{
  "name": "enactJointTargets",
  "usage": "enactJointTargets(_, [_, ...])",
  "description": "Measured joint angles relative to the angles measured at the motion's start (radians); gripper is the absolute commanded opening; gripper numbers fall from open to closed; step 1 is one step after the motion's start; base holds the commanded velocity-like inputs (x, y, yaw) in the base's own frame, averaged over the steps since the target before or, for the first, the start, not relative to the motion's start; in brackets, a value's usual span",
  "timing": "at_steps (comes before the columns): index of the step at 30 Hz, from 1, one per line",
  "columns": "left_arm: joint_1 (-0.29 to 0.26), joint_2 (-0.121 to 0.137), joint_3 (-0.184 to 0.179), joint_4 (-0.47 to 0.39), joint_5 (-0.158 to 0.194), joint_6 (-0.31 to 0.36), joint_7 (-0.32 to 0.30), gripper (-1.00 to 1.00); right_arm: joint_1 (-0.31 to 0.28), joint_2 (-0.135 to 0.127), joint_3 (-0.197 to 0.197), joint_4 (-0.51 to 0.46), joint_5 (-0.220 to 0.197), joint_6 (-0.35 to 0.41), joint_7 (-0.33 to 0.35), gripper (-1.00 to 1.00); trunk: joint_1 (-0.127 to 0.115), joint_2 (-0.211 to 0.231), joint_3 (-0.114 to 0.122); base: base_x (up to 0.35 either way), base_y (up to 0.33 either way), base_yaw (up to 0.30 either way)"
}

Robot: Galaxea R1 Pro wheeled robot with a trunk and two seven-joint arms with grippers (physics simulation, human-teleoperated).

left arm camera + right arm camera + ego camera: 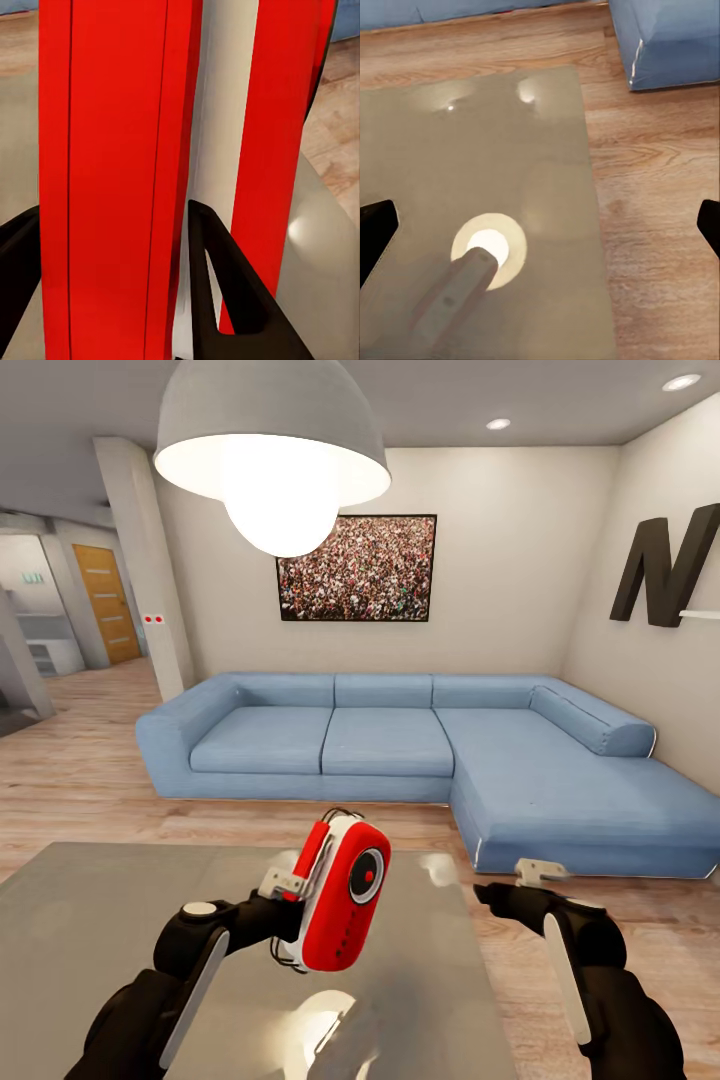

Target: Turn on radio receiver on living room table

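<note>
Quick count: one radio receiver [343,895] at center-bottom, one table [90,920] along the bottom, one blue sofa [400,750] mid-frame, one pendant lamp [272,450] top left, one crowd picture [357,568] upper center, two ceiling spotlights [682,382] top right, two grippers low down.

This is a home's living room. A long blue L-shaped fabric sofa [420,755] stands against cream walls on a light wood plank floor [70,780]. Above it hangs a dark-framed picture of a dense crowd [357,568]. A big white dome pendant lamp [272,445] glows overhead, and a large dark letter N [672,565] is mounted on the side wall. A low table with a glossy grey top [90,920] sits before the sofa. An orange wooden door [108,603] shows down a hallway.
</note>
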Motion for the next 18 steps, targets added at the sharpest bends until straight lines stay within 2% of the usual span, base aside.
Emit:
enactJointTargets(3, [0.000, 0.001, 0.000, 0.002, 0.003, -0.020, -0.014, -1.00, 0.000, 0.000, 0.000, 0.000, 0.000, 0.000, 0.023, 1.00, 0.000, 0.000, 0.000, 0.000, 0.000, 0.000])
enactJointTargets(4, [0.000, 0.002, 0.000, 0.007, -0.001, -0.049, -0.021, -1.00, 0.000, 0.000, 0.000, 0.000, 0.000, 0.000, 0.031, 1.00, 0.000, 0.000, 0.000, 0.000, 0.000, 0.000])
enactJointTargets(9, [0.000, 0.006, -0.001, 0.012, 0.001, -0.062, -0.024, -1.00, 0.000, 0.000, 0.001, 0.000, -0.001, 0.008, 0.046, 1.00, 0.000, 0.000, 0.000, 0.000, 0.000, 0.000])
enactJointTargets(10, [0.000, 0.013, -0.002, 0.013, 0.005, -0.068, -0.026, -1.00, 0.000, 0.000, 0.000, -0.001, -0.002, 0.034, 0.095, 1.00, 0.000, 0.000, 0.000, 0.000, 0.000, 0.000])
enactJointTargets(13, [0.000, 0.022, -0.001, 0.016, -0.002, -0.071, -0.025, -1.00, 0.000, -0.004, 0.000, -0.002, -0.001, 0.045, 0.176, 1.00, 0.000, 0.000, 0.000, 0.000, 0.000, 0.000])
enactJointTargets(18, [0.000, 0.026, -0.001, 0.020, 0.000, -0.073, -0.026, -1.00, 0.000, -0.016, 0.000, -0.002, 0.000, 0.048, 0.239, 1.00, 0.000, 0.000, 0.000, 0.000, 0.000, 0.000])
